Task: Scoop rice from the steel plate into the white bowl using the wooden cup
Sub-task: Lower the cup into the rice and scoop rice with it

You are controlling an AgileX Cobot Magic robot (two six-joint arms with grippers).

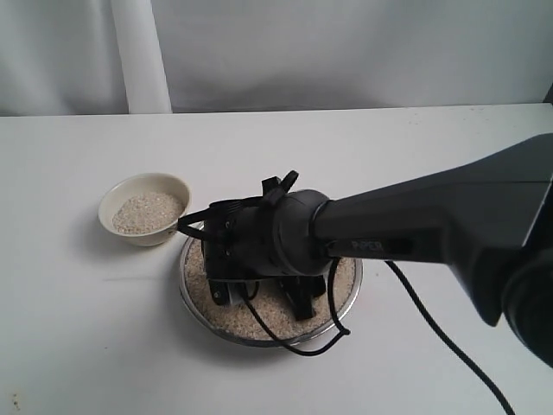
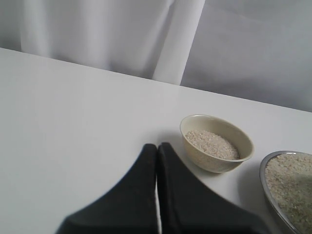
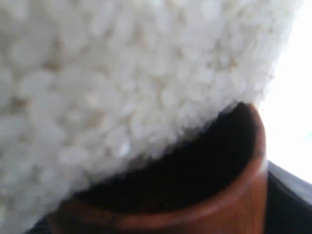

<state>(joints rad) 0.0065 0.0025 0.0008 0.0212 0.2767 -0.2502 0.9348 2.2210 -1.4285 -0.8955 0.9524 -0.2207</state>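
The steel plate (image 1: 259, 340) lies mid-table, covered in rice (image 1: 232, 316). My right gripper (image 1: 259, 303) reaches down into it from the right, fingers low in the grains. The exterior view hides the wooden cup under the wrist. The right wrist view shows the reddish-brown wooden cup (image 3: 234, 200) held close, its dark mouth pushed against the rice (image 3: 112, 73), a dark finger (image 3: 292, 195) beside it. The white bowl (image 1: 151, 235) stands just left of the plate with rice inside. In the left wrist view my left gripper (image 2: 157, 146) is shut and empty above the table, near the white bowl (image 2: 209, 163) and the steel plate (image 2: 265, 163).
A black cable (image 1: 432, 328) trails from the right arm across the table toward the front right. White curtains (image 1: 276, 52) hang behind the table's far edge. Bare white tabletop (image 1: 86, 328) surrounds the two dishes.
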